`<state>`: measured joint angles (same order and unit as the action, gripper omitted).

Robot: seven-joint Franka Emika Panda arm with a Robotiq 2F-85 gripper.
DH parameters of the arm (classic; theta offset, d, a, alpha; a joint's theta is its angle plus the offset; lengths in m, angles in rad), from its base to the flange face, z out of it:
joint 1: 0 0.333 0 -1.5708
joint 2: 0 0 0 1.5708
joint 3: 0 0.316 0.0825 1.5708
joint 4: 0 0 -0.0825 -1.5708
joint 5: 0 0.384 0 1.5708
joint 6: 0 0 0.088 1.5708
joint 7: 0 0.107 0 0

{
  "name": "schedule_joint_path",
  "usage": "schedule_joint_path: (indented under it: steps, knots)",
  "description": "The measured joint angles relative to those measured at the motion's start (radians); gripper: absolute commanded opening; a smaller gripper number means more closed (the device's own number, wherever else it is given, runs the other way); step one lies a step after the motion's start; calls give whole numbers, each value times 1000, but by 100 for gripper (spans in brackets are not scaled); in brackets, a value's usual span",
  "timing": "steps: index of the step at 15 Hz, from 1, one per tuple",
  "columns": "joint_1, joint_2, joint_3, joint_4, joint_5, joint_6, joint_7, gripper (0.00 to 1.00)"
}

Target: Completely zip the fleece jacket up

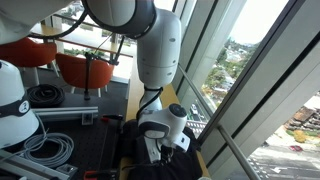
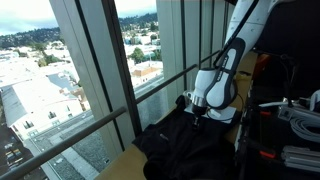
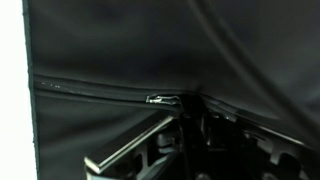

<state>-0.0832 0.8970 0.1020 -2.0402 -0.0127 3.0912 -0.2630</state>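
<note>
In an exterior view, the end effector (image 1: 167,150) hung low over the black jacket (image 1: 140,166) at the near end of the wooden bench (image 1: 135,96), beside the tall windows. In an exterior view, the jacket (image 2: 185,148) lay rumpled across the bench (image 2: 118,166), with the end effector (image 2: 197,113) down at its upper edge. In the wrist view, the zip's pull (image 3: 163,98) was pinched between the fingers of the end effector (image 3: 185,140); it was clenched.
</note>
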Motion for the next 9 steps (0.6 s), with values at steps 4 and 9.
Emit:
schedule_joint_path:
  steps: [4,9]
  knots:
    - [50,-1,0,6,0,0,11,2]
    - [106,-1,1,12,0,0,31,2]
